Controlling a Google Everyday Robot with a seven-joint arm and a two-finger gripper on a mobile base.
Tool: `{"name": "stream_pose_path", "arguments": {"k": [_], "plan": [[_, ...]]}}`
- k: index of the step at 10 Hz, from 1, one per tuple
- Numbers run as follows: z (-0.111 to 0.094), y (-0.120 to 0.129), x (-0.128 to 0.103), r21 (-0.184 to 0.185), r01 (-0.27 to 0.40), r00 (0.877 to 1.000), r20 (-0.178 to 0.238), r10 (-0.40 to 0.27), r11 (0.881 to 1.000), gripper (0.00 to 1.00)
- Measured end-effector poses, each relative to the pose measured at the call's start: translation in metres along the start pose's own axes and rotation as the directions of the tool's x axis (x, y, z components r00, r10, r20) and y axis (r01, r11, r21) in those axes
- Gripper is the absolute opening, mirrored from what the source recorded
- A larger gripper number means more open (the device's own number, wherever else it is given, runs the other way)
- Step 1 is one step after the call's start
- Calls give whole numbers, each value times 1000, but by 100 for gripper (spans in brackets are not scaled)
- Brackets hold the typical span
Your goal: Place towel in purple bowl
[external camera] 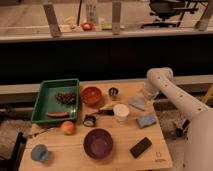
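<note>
The end effector (144,97) hangs low at the 3 o'clock edge of the counter (125,161), right over the grey towel (137,104); I cannot tell whether it is spread, pressed together or touching the cloth. The towel lies flat on the counter, between 1 and 2 o'clock from the purple bowl (98,144) and well apart from it. A white cup (120,112) stands at the towel's 8 o'clock, a blue pad (146,120) at its 5 o'clock.
</note>
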State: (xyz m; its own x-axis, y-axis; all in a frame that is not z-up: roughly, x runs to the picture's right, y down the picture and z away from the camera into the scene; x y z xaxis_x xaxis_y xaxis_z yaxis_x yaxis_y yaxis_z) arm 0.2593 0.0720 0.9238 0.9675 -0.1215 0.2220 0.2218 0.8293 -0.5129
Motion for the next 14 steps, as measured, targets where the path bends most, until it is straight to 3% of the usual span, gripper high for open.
{"name": "stream_pose_path", "arguments": {"k": [3, 4, 7, 11, 14], "plan": [[11, 1, -5, -15, 15, 1000, 17, -15, 1000, 78], [16, 2, -6, -23, 16, 1000, 19, -16, 1000, 72], [29, 4, -7, -45, 23, 999, 24, -22, 999, 40], [27, 2, -5, -53, 43, 999, 23, -42, 998, 4], [5, -2, -3, -38, 85, 996, 26, -84, 996, 0]]}}
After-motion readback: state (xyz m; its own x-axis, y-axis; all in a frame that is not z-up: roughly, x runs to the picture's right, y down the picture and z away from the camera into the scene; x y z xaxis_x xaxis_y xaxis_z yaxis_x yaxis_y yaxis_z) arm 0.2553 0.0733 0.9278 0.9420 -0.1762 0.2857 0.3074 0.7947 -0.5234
